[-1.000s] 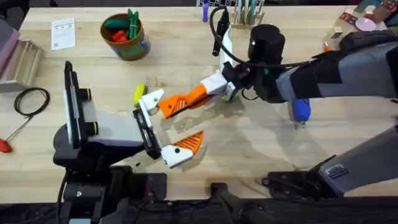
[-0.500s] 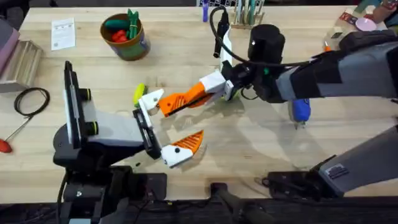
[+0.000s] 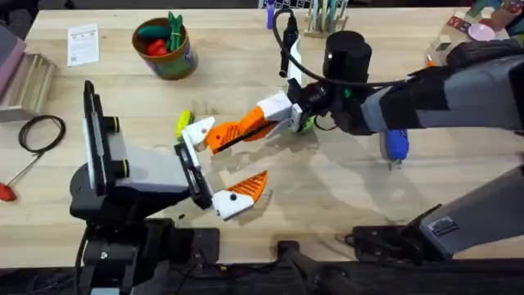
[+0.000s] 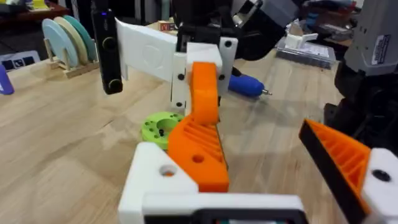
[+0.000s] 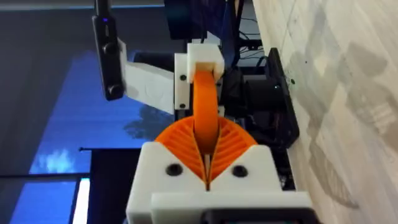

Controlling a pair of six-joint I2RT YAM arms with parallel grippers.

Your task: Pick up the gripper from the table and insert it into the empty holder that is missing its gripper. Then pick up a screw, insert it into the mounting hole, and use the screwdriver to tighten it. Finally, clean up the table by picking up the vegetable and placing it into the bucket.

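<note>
Toward the far left corner of the table [image 3: 246,78] stands the bucket [image 3: 166,51], well apart from the work. Near the middle of the front edge, the left gripper [image 3: 228,160] is spread wide with nothing between its fingers. Its nearer finger wears an orange tip. The farther one is the bare white holder [image 3: 196,129].

The gripper [image 3: 225,135] is off the tabletop, just right of that holder. Its long axis runs roughly along the table's length, rising slightly toward the back edge on the right. Its left end meets the holder, and in the left wrist view the ribbed wedge [image 4: 199,149] lies against the white block [image 4: 155,183]. The wedge's hole sits beside the holder's hole rather than over it, so I judge it not yet fully seated.

The right gripper [image 3: 258,123] reaches across from the right and is clamped on the piece's right end, its ribbed pads [image 5: 233,144] pressed to both faces. Seating therefore calls for a push leftward along that axis by the right arm.

The blue screwdriver [image 3: 396,145] lies further right, under the right arm.
</note>
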